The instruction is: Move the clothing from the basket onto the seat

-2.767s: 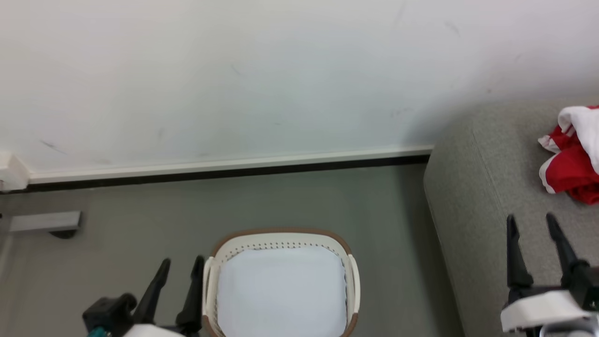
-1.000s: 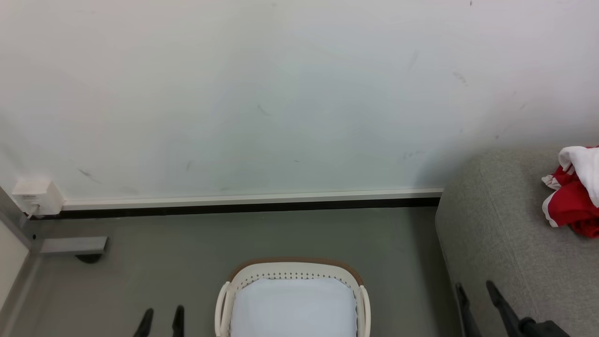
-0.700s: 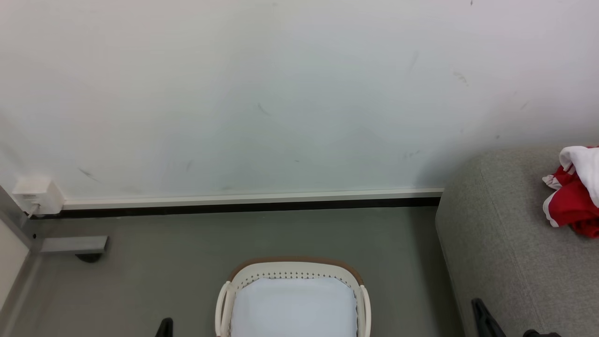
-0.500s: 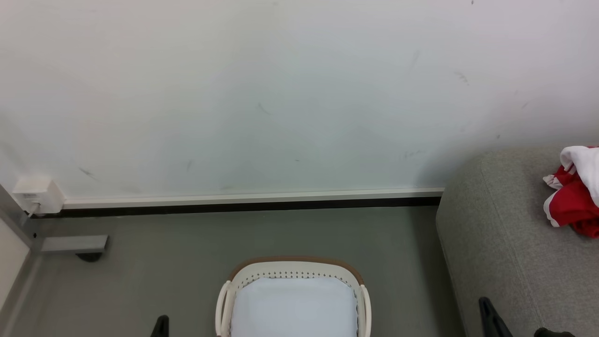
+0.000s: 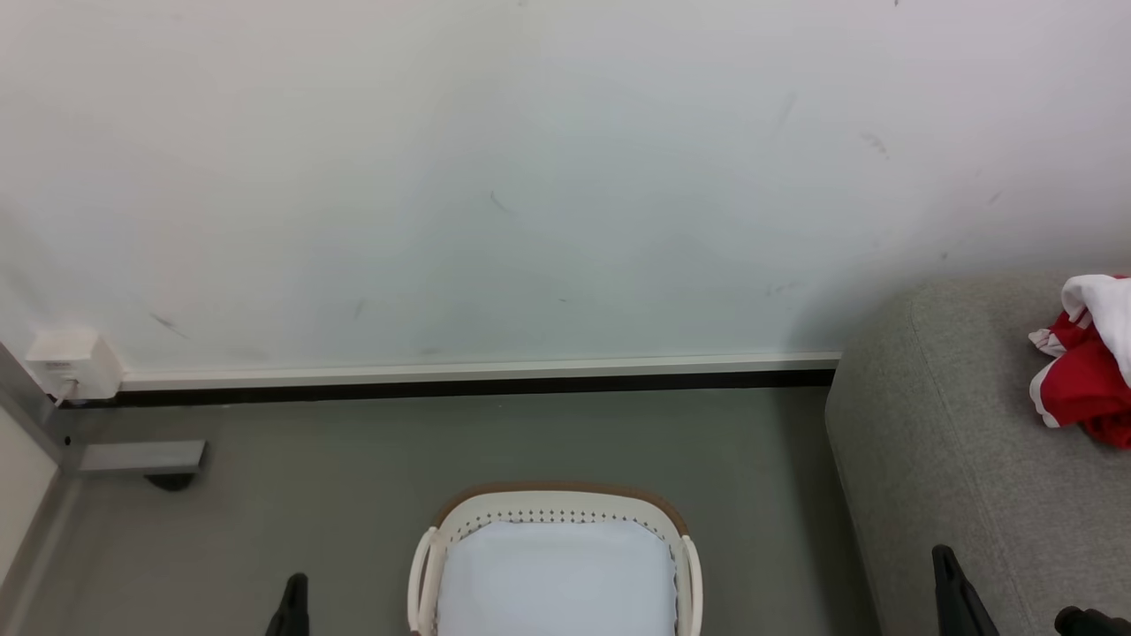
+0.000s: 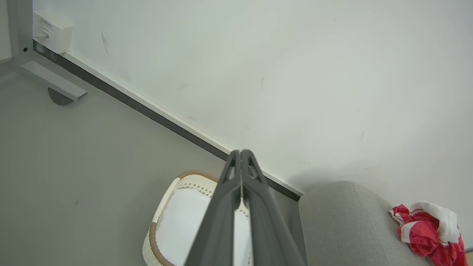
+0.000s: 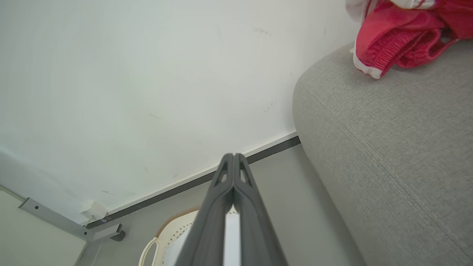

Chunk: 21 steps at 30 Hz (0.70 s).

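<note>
The clothing lies heaped on the seat, well right of the basket, as before. The left tool, left of the basket, and the right tool, right of it, were spread earlier. Both are now pressed together and empty, and sit lower in the head view.

light: we see bright, even, diffuse lighting; source out of frame
shadows: soft dark patch on the wall beside the seat
colour: wall drifts pinkish at head-view top corners, greenish mid
focus: we read all three views as sharp
</note>
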Available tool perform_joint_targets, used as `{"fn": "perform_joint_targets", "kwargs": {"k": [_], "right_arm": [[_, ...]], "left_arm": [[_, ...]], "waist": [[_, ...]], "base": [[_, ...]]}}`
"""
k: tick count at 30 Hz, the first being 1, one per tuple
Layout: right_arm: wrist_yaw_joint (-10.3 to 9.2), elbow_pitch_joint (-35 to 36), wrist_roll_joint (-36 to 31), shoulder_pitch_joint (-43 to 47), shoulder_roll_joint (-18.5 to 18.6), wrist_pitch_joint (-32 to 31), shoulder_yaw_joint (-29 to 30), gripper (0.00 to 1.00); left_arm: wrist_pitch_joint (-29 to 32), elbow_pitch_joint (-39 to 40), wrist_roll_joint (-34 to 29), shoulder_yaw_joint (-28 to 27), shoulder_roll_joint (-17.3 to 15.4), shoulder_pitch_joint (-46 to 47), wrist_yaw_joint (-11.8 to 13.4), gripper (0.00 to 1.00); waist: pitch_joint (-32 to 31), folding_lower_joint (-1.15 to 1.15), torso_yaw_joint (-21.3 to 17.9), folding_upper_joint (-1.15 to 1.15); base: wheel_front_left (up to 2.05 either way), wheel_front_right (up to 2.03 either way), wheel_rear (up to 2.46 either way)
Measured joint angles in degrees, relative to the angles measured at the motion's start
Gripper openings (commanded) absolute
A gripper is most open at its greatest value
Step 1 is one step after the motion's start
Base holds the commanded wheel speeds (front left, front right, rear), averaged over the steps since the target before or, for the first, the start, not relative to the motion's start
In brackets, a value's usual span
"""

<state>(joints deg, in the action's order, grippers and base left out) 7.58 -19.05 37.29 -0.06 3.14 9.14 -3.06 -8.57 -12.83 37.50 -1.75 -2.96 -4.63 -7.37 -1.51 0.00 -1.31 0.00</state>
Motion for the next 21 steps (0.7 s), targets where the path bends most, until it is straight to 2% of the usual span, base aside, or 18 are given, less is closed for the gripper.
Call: {"fn": "perform_joint_targets", "kwargs": {"k": [21], "right_arm": [[-0.01, 1.4, 16.5, -1.8, 0.3, -4.0, 2.0, 0.0]], "left_arm": [[4.3, -0.3, 15.5, -1.4, 0.0, 3.1, 0.0, 0.0]], "waist": [[0.4, 0.0, 0.3, 0.0]], "base": [[0.0, 0.0, 0.0]]}}
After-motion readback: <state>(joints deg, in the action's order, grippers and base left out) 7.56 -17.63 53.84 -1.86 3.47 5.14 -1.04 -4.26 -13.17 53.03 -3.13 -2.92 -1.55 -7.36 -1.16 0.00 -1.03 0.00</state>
